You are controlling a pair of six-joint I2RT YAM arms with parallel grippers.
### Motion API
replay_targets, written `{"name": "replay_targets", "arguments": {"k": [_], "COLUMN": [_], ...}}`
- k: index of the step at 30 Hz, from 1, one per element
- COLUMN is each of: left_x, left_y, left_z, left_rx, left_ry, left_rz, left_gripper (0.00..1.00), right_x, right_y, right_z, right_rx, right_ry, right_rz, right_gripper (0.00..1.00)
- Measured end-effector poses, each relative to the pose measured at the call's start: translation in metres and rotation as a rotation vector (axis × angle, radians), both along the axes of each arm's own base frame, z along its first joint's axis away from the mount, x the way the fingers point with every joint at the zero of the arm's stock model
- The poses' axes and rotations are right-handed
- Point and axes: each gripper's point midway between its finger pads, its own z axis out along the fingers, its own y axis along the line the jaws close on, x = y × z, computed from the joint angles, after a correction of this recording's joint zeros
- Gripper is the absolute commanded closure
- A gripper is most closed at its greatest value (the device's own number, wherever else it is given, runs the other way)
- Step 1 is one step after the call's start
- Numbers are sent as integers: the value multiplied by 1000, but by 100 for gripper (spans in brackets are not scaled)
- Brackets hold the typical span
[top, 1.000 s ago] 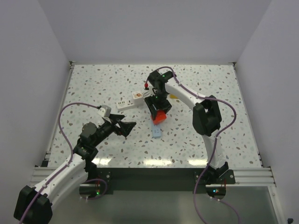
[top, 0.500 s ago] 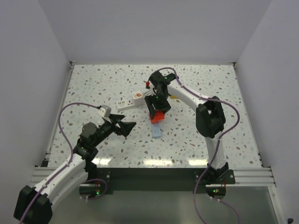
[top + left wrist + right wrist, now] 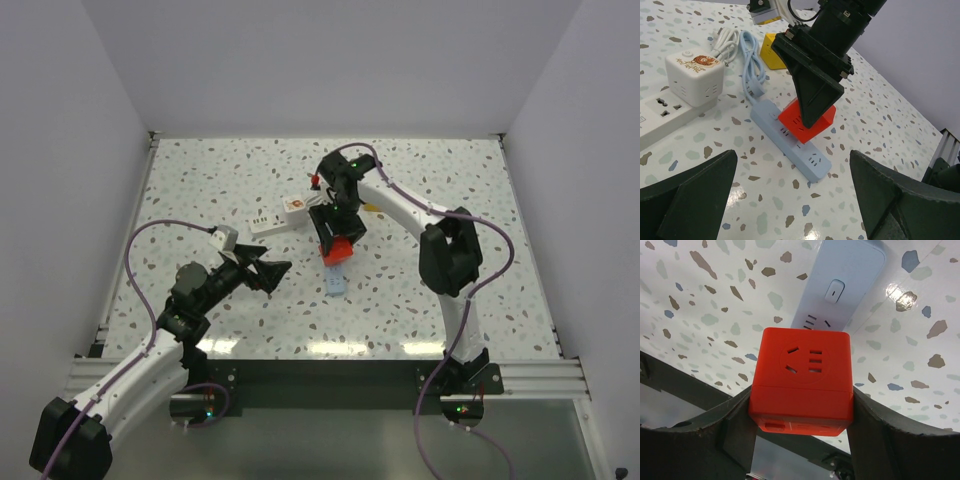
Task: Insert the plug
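A: Looking for the red cube plug [image 3: 792, 122].

B: Clamped in the right gripper [image 3: 810, 112], black fingers [image 3: 735, 425] pressed on two opposite side faces. Socket face turned up toward the right wrist camera.

A: And underneath?

B: Set against, or just over, the light blue power strip [image 3: 812, 162], near its middle, and tilted a little in the left wrist view. Cannot tell whether seated in the slots. Beyond the plug in the right wrist view, one set of slots, then the strip's switch [image 3: 834, 291].

A: Farther out?

B: Behind the blue strip, a looped light blue cable [image 3: 752, 65]. Left of that, a white cube socket [image 3: 692, 77] on the end of a white power strip [image 3: 665, 110]. At the back, a yellow cube [image 3: 772, 50], partly hidden by the right arm.

A: And the left gripper [image 3: 272, 268]?

B: Spread wide, holding nothing. Over the speckled table [image 3: 200, 190], well apart from the plug and pointed toward it.
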Motion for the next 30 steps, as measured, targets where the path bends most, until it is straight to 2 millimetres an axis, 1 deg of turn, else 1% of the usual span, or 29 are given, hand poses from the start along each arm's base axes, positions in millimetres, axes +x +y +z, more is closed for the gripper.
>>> {"name": "replay_targets", "arguments": {"k": [6, 14, 24, 30], "left_x": [0, 0, 0, 0], "left_y": [0, 0, 0, 0], "left_z": [0, 0, 0, 0], "left_rx": [0, 0, -1, -1], "left_ry": [0, 0, -1, 0], "left_rz": [0, 0, 0, 0], "left_gripper": [0, 0, 0, 0], "right_x": [-5, -6, -8, -5], "right_y": [-3, -5, -6, -4], "right_z": [5, 6, -1, -1], "right_rx": [-7, -10, -15, -7], "right_ry": [10, 14, 20, 9], "right_rz": [1, 1, 4, 8], "right_gripper": [100, 100, 100, 100]}}
